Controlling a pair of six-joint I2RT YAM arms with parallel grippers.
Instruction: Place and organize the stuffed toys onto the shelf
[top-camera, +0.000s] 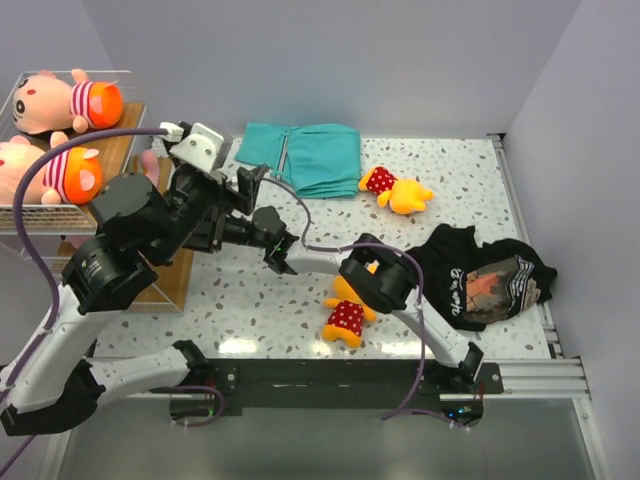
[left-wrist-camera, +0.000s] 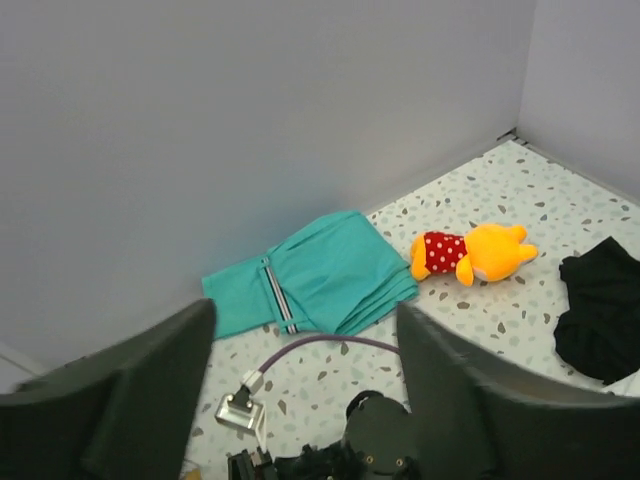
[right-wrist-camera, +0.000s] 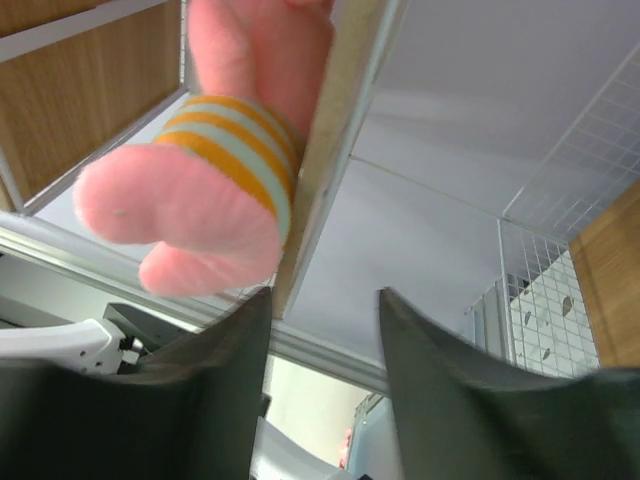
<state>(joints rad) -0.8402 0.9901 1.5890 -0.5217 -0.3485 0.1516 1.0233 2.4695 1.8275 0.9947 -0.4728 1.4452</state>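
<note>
The pink toy (right-wrist-camera: 200, 190) in the striped shirt sits at the very lip of a lower board of the shelf (top-camera: 118, 150). From the right wrist view looking up, its soft end bulges out past the edge and one side leans on a frame post. Just below it the right gripper (right-wrist-camera: 323, 300) has its fingers parted, with nothing between them. Two other pink toys (top-camera: 62, 100) lie on the upper tiers. The left gripper (left-wrist-camera: 303, 340) is spread wide and empty, pointing out over the teal cloth (left-wrist-camera: 310, 280), and its arm lies right across the right arm beside the shelf. Out on the table (top-camera: 460, 170) a far orange toy (top-camera: 400, 190) lies by the cloth, and a near orange toy (top-camera: 347, 312) is tucked against the right arm's elbow.

What worries me is that the pink toy looks poorly seated, so a finger brushing it on the way out could drag it off. The crossed arms might knock each other, and a swinging elbow could shove the near orange toy aside
</note>
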